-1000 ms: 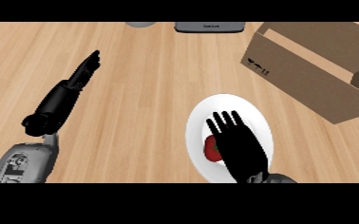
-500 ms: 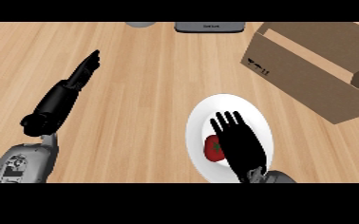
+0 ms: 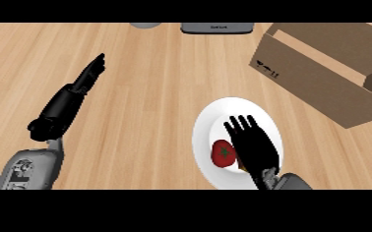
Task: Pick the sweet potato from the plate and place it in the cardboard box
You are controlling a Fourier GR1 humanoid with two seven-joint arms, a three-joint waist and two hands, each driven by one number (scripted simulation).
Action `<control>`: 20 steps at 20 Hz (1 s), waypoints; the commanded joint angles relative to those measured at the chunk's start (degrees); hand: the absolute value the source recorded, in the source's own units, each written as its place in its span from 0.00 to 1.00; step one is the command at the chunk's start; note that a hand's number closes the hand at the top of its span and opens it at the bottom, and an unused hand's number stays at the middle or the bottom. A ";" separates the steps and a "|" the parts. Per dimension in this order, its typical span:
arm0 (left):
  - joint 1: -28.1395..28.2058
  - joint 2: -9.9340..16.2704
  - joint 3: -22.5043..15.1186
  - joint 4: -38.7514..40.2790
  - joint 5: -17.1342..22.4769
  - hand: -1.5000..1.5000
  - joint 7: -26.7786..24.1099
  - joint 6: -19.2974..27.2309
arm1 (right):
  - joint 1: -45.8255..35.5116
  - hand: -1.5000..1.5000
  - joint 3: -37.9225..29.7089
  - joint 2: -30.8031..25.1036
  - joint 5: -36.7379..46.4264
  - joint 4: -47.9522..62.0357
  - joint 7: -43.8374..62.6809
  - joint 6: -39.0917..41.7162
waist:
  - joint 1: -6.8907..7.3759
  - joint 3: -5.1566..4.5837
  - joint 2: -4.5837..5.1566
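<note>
A wooden counter [image 3: 167, 78] is filling the view, its pale planks running from near to far. Taking the one white plate [image 3: 218, 115] as the landmark: it is sitting near the lower edge, right of centre. One reddish tomato [image 3: 222, 153] is lying on the plate's near left part. The right hand [image 3: 253, 145] is hovering over the plate, fingers straight and spread apart, holding nothing; its edge is just beside the tomato, and whether they are touching cannot be told. Well to the left of the plate, the left hand [image 3: 73, 96] is resting open, fingers straight and together, pointing away. Beyond the plate to the right, one cardboard box [image 3: 320, 69] is standing, near it but apart. Farthest from the plate, along the counter's back edge, one dark grey device [image 3: 216, 27] and one grey rounded object [image 3: 145, 24] are showing partly.
</note>
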 commanded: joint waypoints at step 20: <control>-2.41 -0.61 1.67 0.90 0.04 0.50 0.39 -2.09 | -24.52 1.00 -16.67 14.28 -7.65 29.56 -25.83 -20.37 | 1.55 0.06 0.58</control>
